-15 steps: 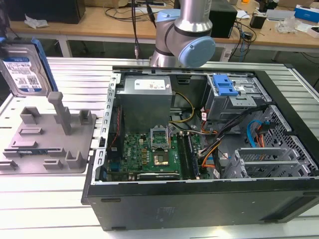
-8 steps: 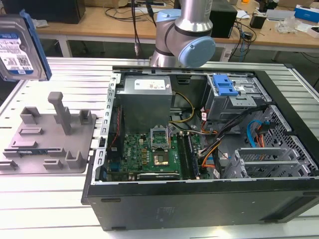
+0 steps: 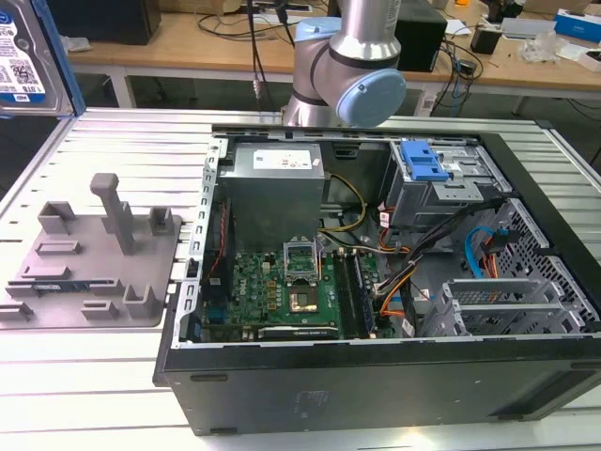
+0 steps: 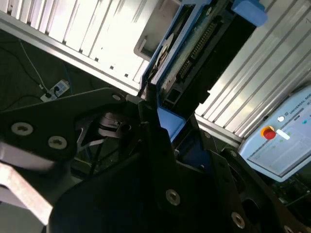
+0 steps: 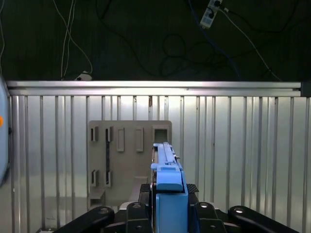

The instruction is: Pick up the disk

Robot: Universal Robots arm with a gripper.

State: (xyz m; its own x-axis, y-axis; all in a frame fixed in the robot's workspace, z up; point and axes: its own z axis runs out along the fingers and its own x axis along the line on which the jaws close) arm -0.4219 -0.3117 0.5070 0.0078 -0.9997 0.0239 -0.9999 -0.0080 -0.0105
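The jaws are clamping the disk [image 5: 168, 187] on edge, lifted above the grey holder [image 5: 129, 162] — its blue-and-white label is showing at the exterior view's left, print unreadable.

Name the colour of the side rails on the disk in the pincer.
Blue. The disk's rail shows best in the first wrist view, clamped in the pincer.

Setting: robotics or electronics lab. Ribbed aluminium table [image 3: 103, 376] carries an opened desktop computer case [image 3: 376, 376], motherboard [image 3: 282, 291] and cabling exposed, beside a grey plastic holder [image 3: 94, 272] with upright posts. Industrial robot arm [image 3: 352, 66] mounted at the table's far edge. Wooden workbenches [image 3: 188, 47] behind hold cables and boxes. A control pendant with a red stop button [image 4: 268, 132] is seen in the second wrist view.
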